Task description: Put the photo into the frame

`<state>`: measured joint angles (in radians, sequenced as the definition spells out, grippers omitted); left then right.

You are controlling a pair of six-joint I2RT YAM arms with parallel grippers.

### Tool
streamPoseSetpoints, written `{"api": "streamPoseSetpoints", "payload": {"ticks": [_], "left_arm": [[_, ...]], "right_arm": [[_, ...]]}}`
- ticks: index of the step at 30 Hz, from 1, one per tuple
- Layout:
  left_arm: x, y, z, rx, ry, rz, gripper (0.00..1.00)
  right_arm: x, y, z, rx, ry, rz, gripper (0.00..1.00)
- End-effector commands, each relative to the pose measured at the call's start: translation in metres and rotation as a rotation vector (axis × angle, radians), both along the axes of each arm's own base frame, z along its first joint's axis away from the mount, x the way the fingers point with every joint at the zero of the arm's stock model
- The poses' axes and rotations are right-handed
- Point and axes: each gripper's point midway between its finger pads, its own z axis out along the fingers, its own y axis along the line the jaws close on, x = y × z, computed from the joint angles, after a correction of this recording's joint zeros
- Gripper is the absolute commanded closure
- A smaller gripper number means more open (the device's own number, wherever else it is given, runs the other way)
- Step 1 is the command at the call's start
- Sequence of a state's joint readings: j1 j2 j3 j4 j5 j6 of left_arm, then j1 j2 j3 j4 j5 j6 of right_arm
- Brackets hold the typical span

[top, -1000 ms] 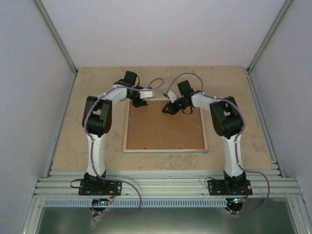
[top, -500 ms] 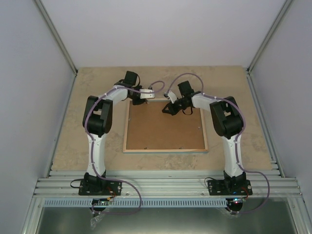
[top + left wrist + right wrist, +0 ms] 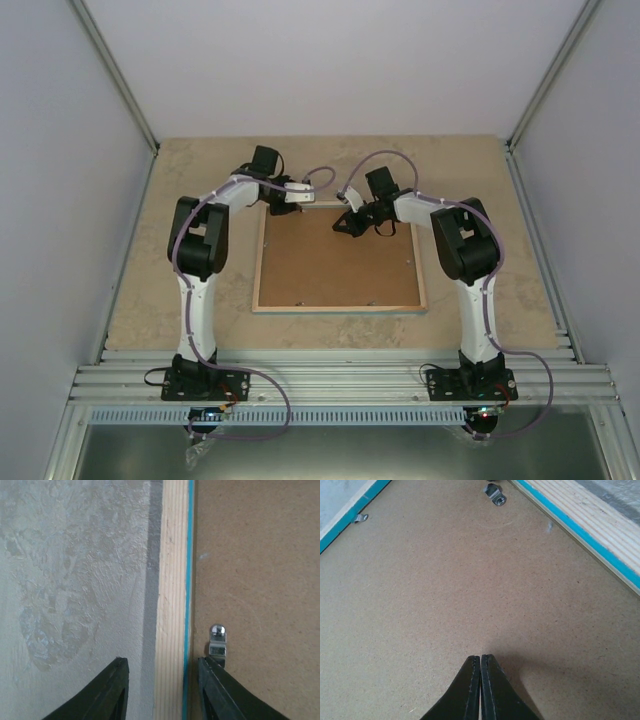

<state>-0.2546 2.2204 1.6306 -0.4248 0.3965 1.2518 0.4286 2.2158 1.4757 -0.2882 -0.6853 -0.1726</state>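
The frame (image 3: 258,272) lies face down on the table, showing pale wooden back edges and a thin turquoise line (image 3: 190,555). A brown backing panel (image 3: 335,265) fills it. The photo is hidden. My left gripper (image 3: 284,206) is at the frame's far left corner. In the left wrist view it (image 3: 161,660) stands open astride the wooden rail (image 3: 172,580), one finger over the table and the other by a metal clip (image 3: 218,640). My right gripper (image 3: 343,227) is shut with nothing in it, its tips (image 3: 480,656) on or just above the backing panel (image 3: 445,580).
Small metal clips (image 3: 495,494) (image 3: 360,517) sit along the inner edge of the frame rail (image 3: 600,515). The beige stone-patterned table (image 3: 190,180) surrounds the frame. Grey walls close in the left, right and far sides.
The left gripper's jaws have narrowed around the frame rail, and the left wrist has shifted slightly. The right arm and the frame have hardly moved.
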Motion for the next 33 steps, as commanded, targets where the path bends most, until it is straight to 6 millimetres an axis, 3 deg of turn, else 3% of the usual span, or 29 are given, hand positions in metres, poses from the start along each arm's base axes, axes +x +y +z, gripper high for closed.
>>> {"api": "streamPoseSetpoints", "payload": {"ticks": [1,11,19,24,28,33], "left_arm": [[-0.017,0.0,0.011,-0.014,0.027,-0.095,0.57],[-0.028,-0.012,-0.003,-0.031,0.122,-0.142,0.55],[-0.016,-0.012,-0.026,0.023,0.106,-0.112,0.58],[-0.013,-0.006,-0.036,0.056,0.099,-0.106,0.72],[-0.009,-0.007,-0.033,0.058,0.061,-0.116,0.82],[-0.018,-0.015,-0.031,0.046,0.066,-0.152,0.86]], "right_arm": [[-0.028,-0.027,-0.056,-0.156,0.131,-0.026,0.95],[-0.03,-0.027,-0.056,-0.152,0.136,-0.019,0.95],[-0.031,-0.028,-0.059,-0.159,0.135,-0.014,0.95],[-0.03,-0.03,-0.06,-0.168,0.129,-0.016,0.96],[-0.033,-0.031,-0.062,-0.171,0.135,-0.013,0.96],[-0.033,-0.032,-0.061,-0.171,0.135,-0.013,0.96]]}}
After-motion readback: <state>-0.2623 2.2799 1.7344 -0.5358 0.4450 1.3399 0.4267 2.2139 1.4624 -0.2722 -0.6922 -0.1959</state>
